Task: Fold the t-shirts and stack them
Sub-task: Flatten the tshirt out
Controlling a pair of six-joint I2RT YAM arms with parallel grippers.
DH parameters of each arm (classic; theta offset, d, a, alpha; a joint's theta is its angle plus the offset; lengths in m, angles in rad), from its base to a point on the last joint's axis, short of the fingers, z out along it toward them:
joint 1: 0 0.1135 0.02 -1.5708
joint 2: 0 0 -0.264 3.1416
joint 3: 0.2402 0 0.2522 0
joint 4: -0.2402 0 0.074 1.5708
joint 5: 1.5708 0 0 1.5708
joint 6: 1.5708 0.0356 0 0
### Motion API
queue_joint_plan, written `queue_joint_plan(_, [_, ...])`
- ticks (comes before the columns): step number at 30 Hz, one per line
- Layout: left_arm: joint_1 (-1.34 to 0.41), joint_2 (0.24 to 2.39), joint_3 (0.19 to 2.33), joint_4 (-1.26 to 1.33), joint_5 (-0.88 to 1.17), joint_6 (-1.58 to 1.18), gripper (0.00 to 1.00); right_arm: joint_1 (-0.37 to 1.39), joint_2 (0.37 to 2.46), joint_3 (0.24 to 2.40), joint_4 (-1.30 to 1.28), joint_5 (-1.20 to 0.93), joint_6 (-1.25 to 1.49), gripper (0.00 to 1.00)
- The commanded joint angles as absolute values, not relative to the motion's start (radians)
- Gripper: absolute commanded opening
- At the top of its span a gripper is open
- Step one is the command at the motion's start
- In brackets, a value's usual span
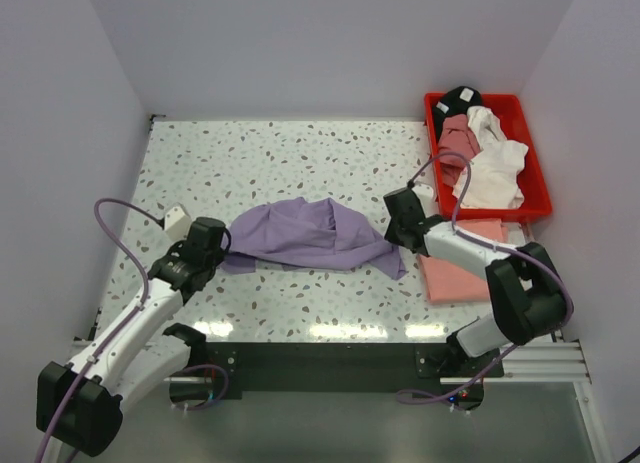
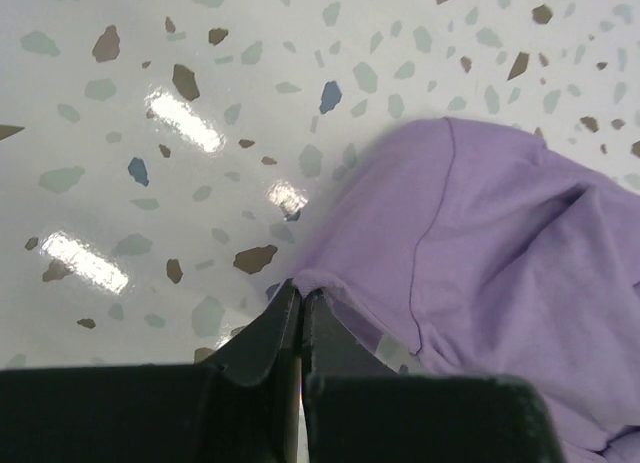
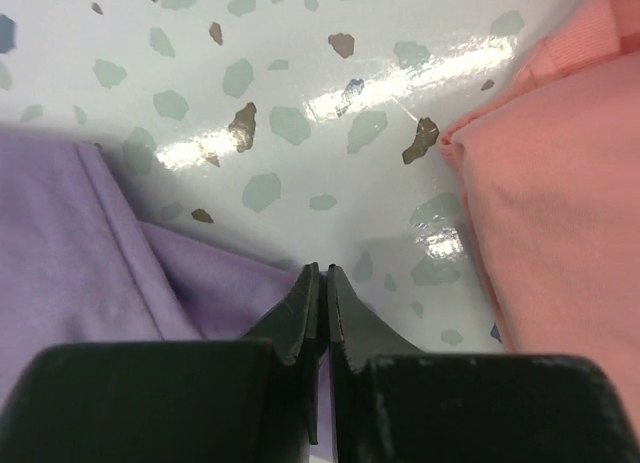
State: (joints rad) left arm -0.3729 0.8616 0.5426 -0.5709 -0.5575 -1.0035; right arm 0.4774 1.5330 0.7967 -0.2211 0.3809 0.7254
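A lavender t-shirt lies crumpled at the centre of the speckled table. It is thin, limp cloth, light to lift, and likely to sag and bunch unless held at two well-separated edges. The left gripper pinches its hem at 9 o'clock, jaws closed tight on the fabric. The right gripper is clamped the same way on the opposite edge at 3 o'clock, apparently with cloth between its fingers. A folded salmon-pink t-shirt lies flat at 4 o'clock. At 2 o'clock, a red bin holds dusty-rose, white and black shirts.
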Motion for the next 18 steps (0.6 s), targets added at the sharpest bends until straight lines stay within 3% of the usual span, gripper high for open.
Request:
queue_joint_plan(1, [-0.365,0.842,0.639,-0.552,-0.626,-1.006,0.0,0.476,1.402,0.838,-0.233,0.466,0.689,0.0])
queue_joint_plan(12, [-0.367,0.733,0.978,-0.459,-0.71,-0.847,0.0,0.476,1.017,0.988,-0.376,0.499,0.582,0.0])
queue_joint_plan(18, [-0.367,0.623,1.144,-0.25,-0.588,-0.714,0.0,0.477,0.872,1.17,-0.373,0.402,0.509,0.0])
